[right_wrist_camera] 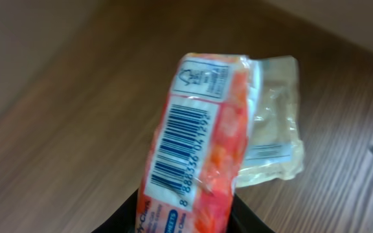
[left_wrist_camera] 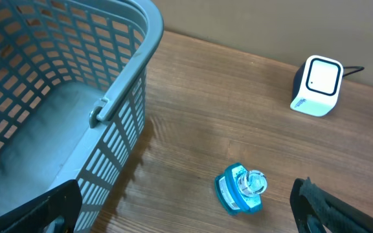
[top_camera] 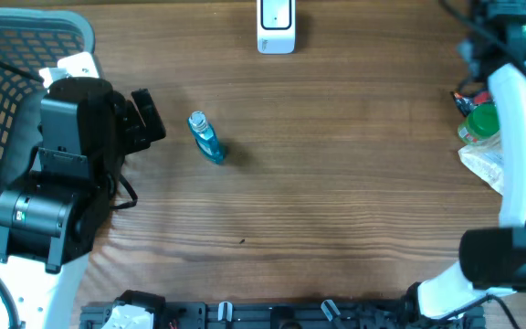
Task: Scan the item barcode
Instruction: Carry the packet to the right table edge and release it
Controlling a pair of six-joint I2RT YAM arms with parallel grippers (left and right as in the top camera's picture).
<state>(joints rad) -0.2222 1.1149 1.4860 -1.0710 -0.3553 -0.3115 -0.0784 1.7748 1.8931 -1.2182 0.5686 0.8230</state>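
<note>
So the right jaws (right_wrist_camera: 186, 217) are clamped on the bottom end of an orange packet (right_wrist_camera: 199, 129). That's the thing to scan imo. Its long axis runs straight up out of the jaws, leaning a bit to the right in the wrist view. The barcode (right_wrist_camera: 177, 149) runs lengthwise down the narrow side and faces the wrist cam. Behind it there's a clear bag (right_wrist_camera: 274, 116) held up off the bench (right_wrist_camera: 76, 97), looks attached to the packet but can't be 100% sure.

Key bit: the scanner (top_camera: 276, 27) sits mid far edge of the bench, well apart from the right arm, which is over at the right edge. So I'd guess the move is carry it left and toward the far edge, then turn the wrist so the barcode side meets the scanner window.

Left jaws (left_wrist_camera: 190, 207) are spread wide w/ nothing in them, parked by the basket (left_wrist_camera: 141, 39). A blue bottle (top_camera: 206, 137) stands just beyond, untouched.
</note>
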